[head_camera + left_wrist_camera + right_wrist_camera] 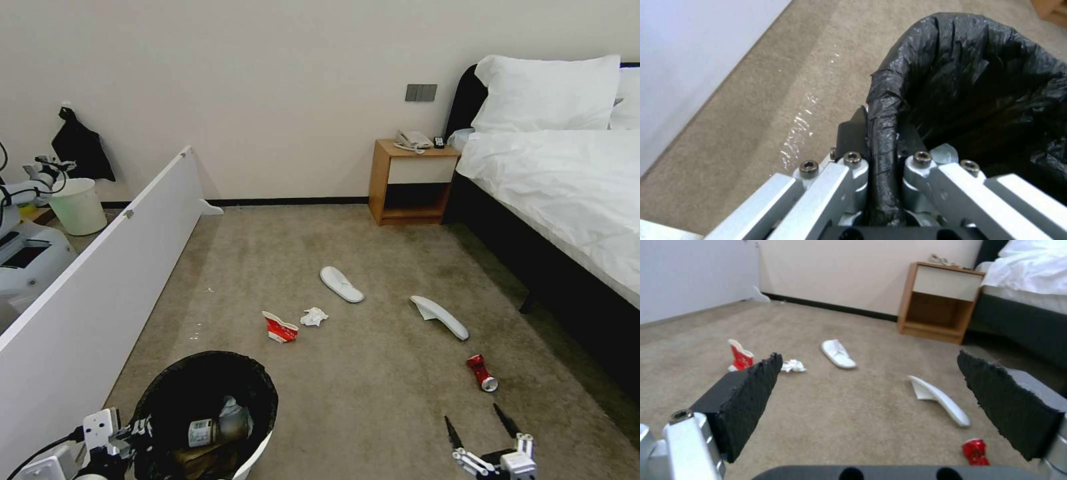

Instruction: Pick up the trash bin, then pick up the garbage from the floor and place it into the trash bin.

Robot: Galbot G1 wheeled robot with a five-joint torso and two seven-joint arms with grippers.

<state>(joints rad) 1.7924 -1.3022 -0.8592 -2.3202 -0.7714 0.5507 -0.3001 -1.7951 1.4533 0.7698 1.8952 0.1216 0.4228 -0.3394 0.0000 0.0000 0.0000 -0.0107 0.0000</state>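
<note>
Gripping the bag-wrapped rim of the round white plastic trash bin lined with a black garbage bag (207,407), our left claw (882,156) is clamped with one finger outside and one inside the rim, which we judge keeps the bin carried along with its mouth open for drops. The bin sits at about seven o'clock in the head view, close against us. Inside it we see a clear bottle with a white label (203,431), something pale and crumpled above it, and brownish paper lower down; the rest is too dark to tell.

Our right claw (481,425) hangs at five o'clock with its black ridged pads spread wide, empty, aimed at the carpet litter. Nearest it, at about twelve o'clock from it, lies the crushed red metal can (482,373). Farther on are a white slipper on its edge (440,316), a second flat white slipper (341,284), a crumpled white tissue (314,317) and, just beside it at nine o'clock, the crushed red-and-white paper cup (280,327). All of these are still on the floor, so collecting seems partly done.
</note>
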